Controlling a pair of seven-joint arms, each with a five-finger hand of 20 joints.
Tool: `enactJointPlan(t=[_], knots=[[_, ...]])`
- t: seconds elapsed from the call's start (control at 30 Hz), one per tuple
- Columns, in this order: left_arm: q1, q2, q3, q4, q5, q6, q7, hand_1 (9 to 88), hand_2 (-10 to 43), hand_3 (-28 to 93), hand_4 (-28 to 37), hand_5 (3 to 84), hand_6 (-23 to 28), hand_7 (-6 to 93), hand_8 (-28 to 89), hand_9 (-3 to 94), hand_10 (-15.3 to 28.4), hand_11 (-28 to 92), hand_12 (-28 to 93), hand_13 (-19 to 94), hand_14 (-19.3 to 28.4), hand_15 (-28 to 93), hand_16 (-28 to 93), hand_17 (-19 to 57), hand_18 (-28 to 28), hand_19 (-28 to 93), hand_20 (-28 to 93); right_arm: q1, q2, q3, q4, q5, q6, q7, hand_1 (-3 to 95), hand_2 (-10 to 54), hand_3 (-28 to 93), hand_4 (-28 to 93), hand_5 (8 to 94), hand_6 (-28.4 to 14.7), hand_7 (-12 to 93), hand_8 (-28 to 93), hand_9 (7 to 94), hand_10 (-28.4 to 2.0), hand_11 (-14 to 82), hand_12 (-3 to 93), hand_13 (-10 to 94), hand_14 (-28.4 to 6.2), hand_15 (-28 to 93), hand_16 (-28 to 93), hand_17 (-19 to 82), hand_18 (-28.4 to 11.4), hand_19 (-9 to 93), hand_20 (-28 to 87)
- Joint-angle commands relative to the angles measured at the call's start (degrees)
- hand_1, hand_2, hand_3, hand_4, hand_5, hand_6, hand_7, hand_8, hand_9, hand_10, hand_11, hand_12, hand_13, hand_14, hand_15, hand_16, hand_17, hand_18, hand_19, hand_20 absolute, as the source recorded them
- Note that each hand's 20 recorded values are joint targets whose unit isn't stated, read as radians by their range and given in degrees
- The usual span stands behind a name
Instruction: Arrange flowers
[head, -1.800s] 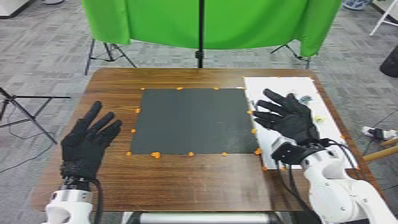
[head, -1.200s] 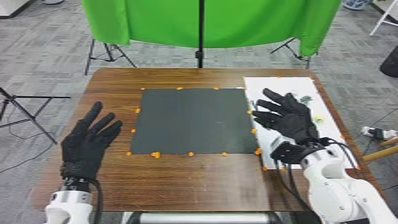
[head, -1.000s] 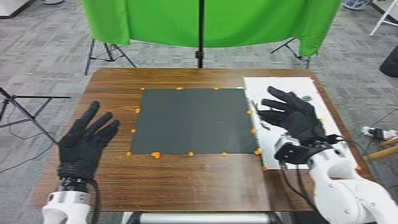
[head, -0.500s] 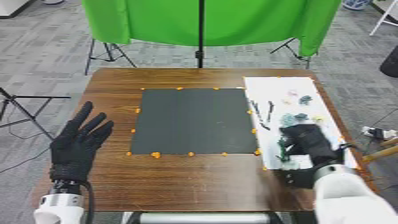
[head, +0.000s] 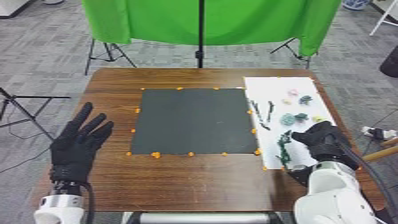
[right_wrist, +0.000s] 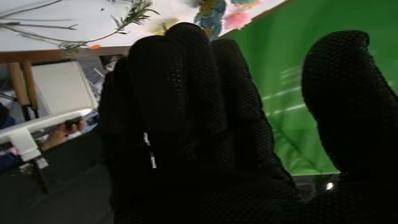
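The right hand's fingers (right_wrist: 164, 95) are straight and grouped close together, with the thumb (right_wrist: 342, 85) standing well off to make a wide gap. Nothing is held in that gap, so the hand is probably shaped to close on a stem. In the head view the right hand (head: 322, 137) is at the right of the frame, over the lower part of a white sheet (head: 268, 86), its fingertips just beside a green leafy sprig (head: 284, 147). Whether they touch it I cannot tell. The sprig lies lengthwise near the sheet's left edge, which should make its stem easy to pinch from the side.

Farther up the sheet, two dark twigs (head: 270, 111) lie apart near its left edge. Across from them sit a blue-green bloom (head: 287, 119), a yellow flower (head: 317, 119), a pink flower (head: 292, 92) and a dark green rosette (head: 305, 99), spread out, likely so each can be taken singly.

The dark mat (head: 191, 120) in the middle of the frame looks meant for the arrangement, none of it laid yet; a first stem would suit it. Orange bits along its border may pin it down. At lower left the left hand (head: 75, 150) is raised, fingers extended and spread, holding nothing, leaving the mat free.
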Motion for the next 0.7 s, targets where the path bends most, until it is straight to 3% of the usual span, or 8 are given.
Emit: enactJointPlan(t=[0.03,0.1,0.23,0.53,0.63,0.67,0.7], knots=[[0.5,0.37,0.24,0.09,-0.48,0.67,0.13,19.3,6.4,78,-28.3,32.7,4.0,10.8,-11,30.7,17.5,17,9,21,26.7,41,-8,-11.2,28.4,54,-2,3.5,-0.9,-5.6,3.9,0.0,-4.9,1.2,33.6,-7.3,73,-25,61.5,-5.5,18,-13,66.7,-16.9,43.3,17.0,65,-13.1,71,12,32,-25.1,89,19],[0.4,-0.05,-0.04,0.00,-0.12,0.36,-0.52,19.3,6.3,78,-28.3,32.8,4.0,10.8,-11,30.8,17.5,18,9,21,26.7,41,-8,-11.2,28.4,54,-2,4.0,-0.6,-7.5,5.3,-2.2,-6.0,1.4,33.6,-7.5,73,-25,61.5,-5.6,18,-13,66.7,-16.9,43.2,17.0,65,-13.1,71,12,32,-25.1,89,18],[0.4,0.03,0.08,0.03,-0.18,0.54,-0.27,19.4,6.3,78,-28.3,32.7,4.0,10.9,-11,30.8,17.5,18,9,21,26.8,41,-8,-11.2,28.4,54,-2,6.8,-0.4,-10.5,7.9,-1.3,-8.0,1.6,33.3,-8.1,73,-25,62.2,-5.5,18,-13,66.8,-16.9,43.5,17.2,65,-13.0,71,12,32,-25.4,90,17],[0.6,1.21,0.59,-0.13,-1.28,1.77,0.84,19.6,6.4,78,-28.3,32.6,4.1,10.9,-11,30.7,17.5,18,9,21,26.8,41,-8,-11.2,28.4,54,-2,17.3,2.4,-24.5,15.4,-6.3,-17.4,5.0,34.5,-9.0,72,-25,65.5,-5.9,19,-13,67.8,-17.1,45.2,17.7,67,-12.9,72,12,34,-25.5,92,16],[0.5,1.11,0.56,-0.10,-1.17,1.63,1.07,19.9,6.4,78,-28.3,32.3,4.3,10.9,-11,29.9,17.4,18,9,21,26.7,41,-8,-11.2,28.4,54,-2,19.4,3.0,-27.7,17.6,-6.3,-17.4,5.3,38.7,-9.5,72,-25,69.5,-5.5,24,-13,69.4,-16.6,51.2,19.3,70,-11.0,73,14,37,-24.9,93,18],[0.3,1.61,0.93,0.01,-1.56,1.95,1.76,20.0,6.4,78,-28.3,32.3,4.3,10.9,-11,29.7,17.4,18,9,21,26.8,41,-8,-11.2,28.4,54,-2,19.7,3.1,-28.0,17.8,-5.8,-16.5,5.1,44.3,-9.5,70,-27,71.5,-5.6,29,-5,71.9,-15.5,52.8,20.6,72,-9.9,73,15,39,-24.4,93,22],[0.4,1.46,0.83,-0.02,-1.42,1.82,1.40,20.0,6.4,78,-28.3,32.2,4.3,11.0,-11,29.6,17.3,18,9,21,26.8,41,-8,-11.2,28.4,54,-2,19.3,3.1,-28.1,18.0,-6.5,-15.6,5.1,48.4,-9.5,69,-28,73.8,-5.5,31,-1,74.3,-14.3,51.5,23.4,74,-9.2,73,16,41,-24.1,93,24]])
